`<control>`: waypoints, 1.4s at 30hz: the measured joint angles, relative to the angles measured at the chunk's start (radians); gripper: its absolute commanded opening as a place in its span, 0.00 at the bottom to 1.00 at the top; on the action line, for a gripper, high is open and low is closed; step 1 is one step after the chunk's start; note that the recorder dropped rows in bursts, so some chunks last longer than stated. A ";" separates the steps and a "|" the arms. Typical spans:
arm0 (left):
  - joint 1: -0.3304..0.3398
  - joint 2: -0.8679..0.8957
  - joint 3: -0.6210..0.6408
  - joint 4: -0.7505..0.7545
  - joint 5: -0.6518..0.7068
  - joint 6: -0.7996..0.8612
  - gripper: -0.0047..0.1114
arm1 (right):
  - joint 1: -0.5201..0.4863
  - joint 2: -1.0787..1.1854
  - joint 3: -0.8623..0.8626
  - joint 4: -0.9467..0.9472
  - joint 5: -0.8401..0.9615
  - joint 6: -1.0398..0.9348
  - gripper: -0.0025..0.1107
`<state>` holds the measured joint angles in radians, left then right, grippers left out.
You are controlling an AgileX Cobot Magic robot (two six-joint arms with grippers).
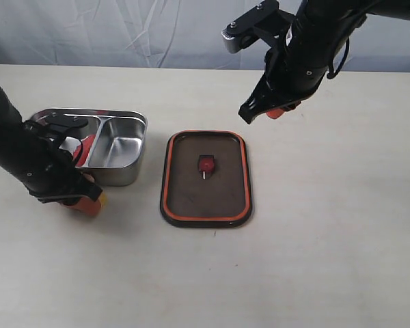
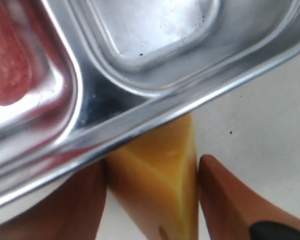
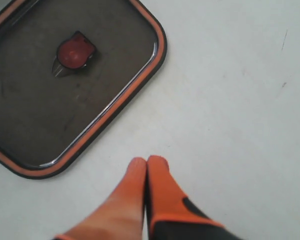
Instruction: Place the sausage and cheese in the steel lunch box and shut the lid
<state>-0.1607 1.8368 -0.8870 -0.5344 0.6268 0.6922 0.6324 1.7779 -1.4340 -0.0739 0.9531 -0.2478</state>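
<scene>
The steel lunch box (image 1: 126, 116) stands at the left, and the red sausage (image 1: 88, 146) lies in its left compartment. In the left wrist view the box rim (image 2: 190, 95) runs across and the sausage (image 2: 7, 65) is a red blur. Just in front of the box, the yellow-orange cheese (image 1: 101, 198) rests low at the table. My left gripper (image 1: 87, 201) has a finger against each side of the cheese (image 2: 162, 175). The dark lid (image 1: 205, 198) lies flat mid-table, orange seal up. High above the lid's far right, my right gripper (image 1: 277, 113) hangs shut and empty.
The right wrist view shows the lid (image 3: 40, 120) with its red valve (image 3: 72, 52), bare table beside it, and the right gripper (image 3: 147, 162) with its fingertips pressed together. A pale curtain runs along the table's far edge.
</scene>
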 measured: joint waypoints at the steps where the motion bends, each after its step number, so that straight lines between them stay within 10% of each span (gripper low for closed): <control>1: 0.000 0.000 0.000 0.000 0.009 0.000 0.14 | 0.000 0.000 0.000 0.000 0.000 0.000 0.02; 42: 0.000 -0.039 0.000 0.060 0.166 0.000 0.04 | 0.000 0.000 0.000 0.000 0.001 0.000 0.02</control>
<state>-0.1607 1.7979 -0.8868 -0.4743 0.7931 0.6922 0.6324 1.7779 -1.4340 -0.0739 0.9545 -0.2478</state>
